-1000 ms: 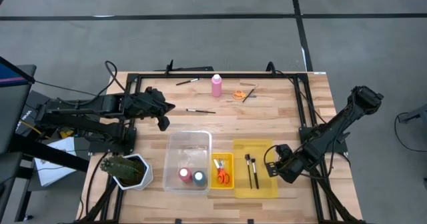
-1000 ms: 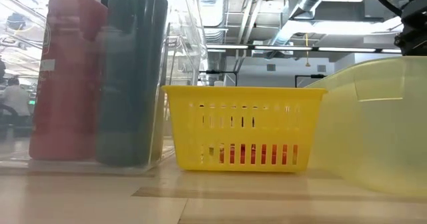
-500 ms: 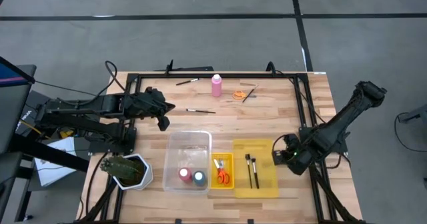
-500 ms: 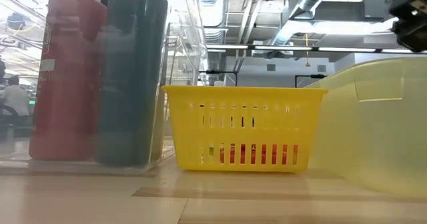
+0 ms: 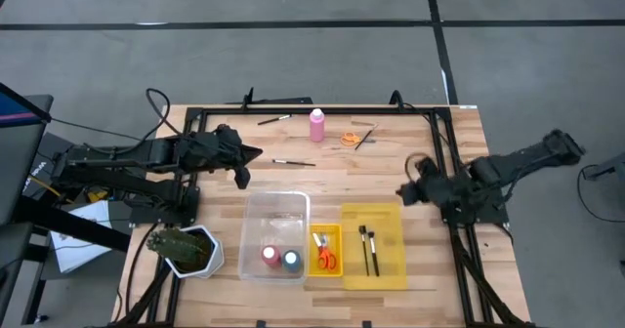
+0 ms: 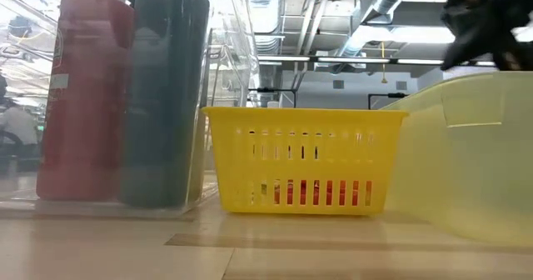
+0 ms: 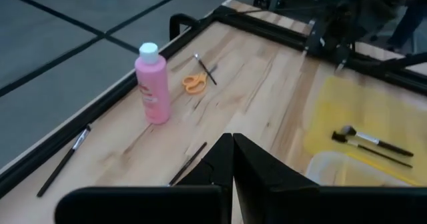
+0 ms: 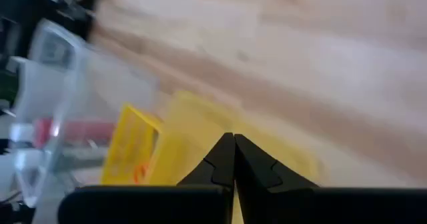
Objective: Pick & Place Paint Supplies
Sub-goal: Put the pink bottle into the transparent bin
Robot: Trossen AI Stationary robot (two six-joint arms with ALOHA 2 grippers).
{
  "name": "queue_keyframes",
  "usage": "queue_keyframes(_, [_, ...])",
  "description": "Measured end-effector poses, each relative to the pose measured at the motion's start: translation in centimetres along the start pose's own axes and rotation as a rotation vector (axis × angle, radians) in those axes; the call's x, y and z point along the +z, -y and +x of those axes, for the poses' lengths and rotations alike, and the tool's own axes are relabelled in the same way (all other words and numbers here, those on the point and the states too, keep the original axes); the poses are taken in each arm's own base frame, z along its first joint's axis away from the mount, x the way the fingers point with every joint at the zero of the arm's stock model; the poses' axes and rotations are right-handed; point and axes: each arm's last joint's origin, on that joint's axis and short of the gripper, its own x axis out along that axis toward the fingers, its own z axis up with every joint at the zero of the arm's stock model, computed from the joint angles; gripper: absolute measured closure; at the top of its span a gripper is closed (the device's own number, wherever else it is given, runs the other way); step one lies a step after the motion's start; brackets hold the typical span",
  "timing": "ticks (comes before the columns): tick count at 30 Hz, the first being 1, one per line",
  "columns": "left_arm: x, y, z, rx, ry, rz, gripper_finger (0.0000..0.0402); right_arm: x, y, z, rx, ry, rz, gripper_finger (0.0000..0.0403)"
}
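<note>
The pink paint bottle (image 5: 316, 125) stands upright near the far edge, with small orange scissors (image 5: 349, 139) and a thin brush (image 5: 364, 138) lying to its right. Two more brushes lie flat: one (image 5: 274, 119) at the far edge, one (image 5: 293, 162) mid-table. My left gripper (image 5: 244, 164) is shut and hovers left of that mid-table brush (image 7: 187, 164); its wrist view also shows the pink bottle (image 7: 152, 84). My right gripper (image 5: 405, 193) is shut and empty, just beyond the far right corner of the yellow tray (image 5: 391, 216).
At the near edge, a clear bin (image 5: 276, 211) holds a red bottle (image 5: 270, 258) and a blue bottle (image 5: 290, 260). A small yellow basket (image 5: 325, 232) holds orange scissors (image 5: 326, 260). The yellow tray holds two brushes (image 5: 367, 250). A potted plant (image 5: 183, 250) stands near left.
My right arm has swung from the yellow tray's near right side toward the far edge, turning so that its gripper now points toward the table's left beyond the tray. In the low view it has come in at the top right. Nothing on the table has moved.
</note>
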Motion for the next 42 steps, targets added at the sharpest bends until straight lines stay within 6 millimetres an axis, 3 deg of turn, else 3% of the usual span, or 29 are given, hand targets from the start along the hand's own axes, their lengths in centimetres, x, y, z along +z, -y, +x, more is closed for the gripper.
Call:
queue_keyframes(7, [0.4, -0.7, 1.1, 0.052, 0.018, -0.032, 0.0402, 4.4, 0.4, 0.8, 0.029, 0.056, -0.096, 0.0403])
queue_keyframes(15, [0.6, -1.4, 3.7, 0.122, 0.001, -0.054, 0.0402, 9.3, 1.1, 3.7, 0.088, 0.041, -0.180, 0.0403])
queue_keyframes(22, [0.8, -1.6, 6.5, 0.075, -0.003, -0.071, 0.0402, 12.3, 1.9, 5.9, 0.181, 0.032, -0.222, 0.0403])
queue_keyframes(33, [1.1, -2.2, 13.6, -0.029, 0.072, 0.037, 0.0402, 14.0, 2.3, 5.3, 0.218, 0.121, -0.126, 0.0403])
queue_keyframes(42, [5.3, -3.4, 16.8, 0.101, 0.219, 0.248, 0.0387, 14.8, 1.8, 4.7, 0.283, 0.213, -0.077, 0.0403])
